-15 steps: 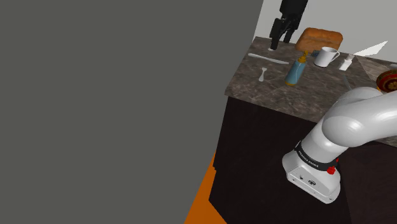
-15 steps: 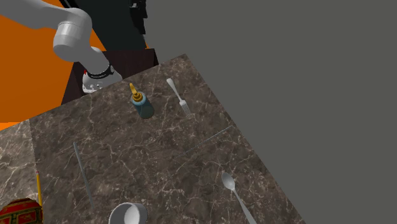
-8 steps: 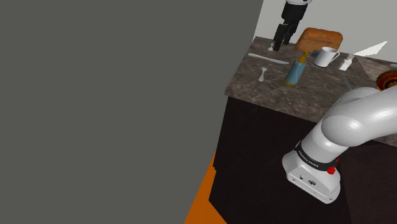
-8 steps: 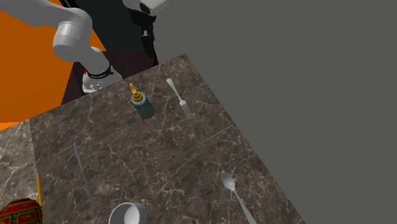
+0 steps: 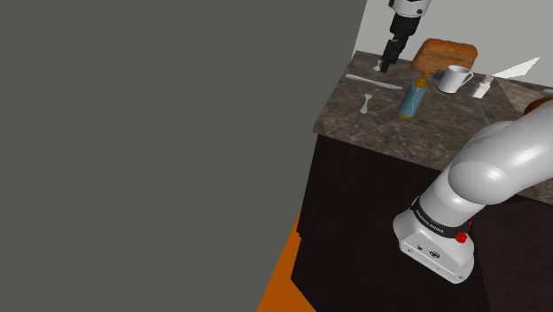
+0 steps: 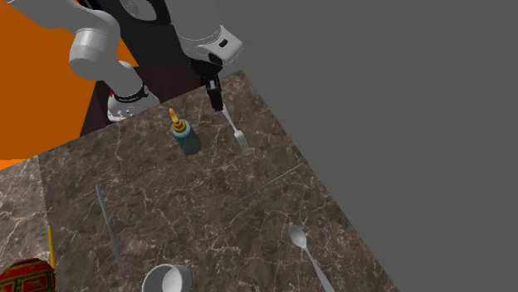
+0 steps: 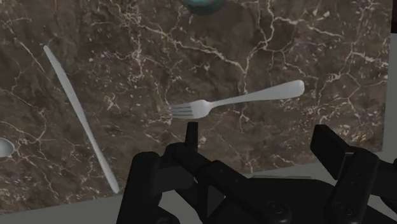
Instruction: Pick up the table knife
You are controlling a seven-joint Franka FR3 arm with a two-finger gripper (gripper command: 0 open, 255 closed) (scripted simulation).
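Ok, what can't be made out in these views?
Long thin silver table knife: second exterior view, a sliver; blade end unclear.
Silver spoon: wrist view, cut by the frame edge.
Red-and-gold round object: second exterior view, cropped at the corner; unidentifiable.
White mug: same view, cropped at the bottom.

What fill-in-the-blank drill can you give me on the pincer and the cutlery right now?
1. The pincer is ____ and holds nothing.
2. The cutlery nearest the pincer is the ____, not the table knife.
3. The table knife lies flat on the counter between that piece and the ____.
Missing words: open; fork; spoon.
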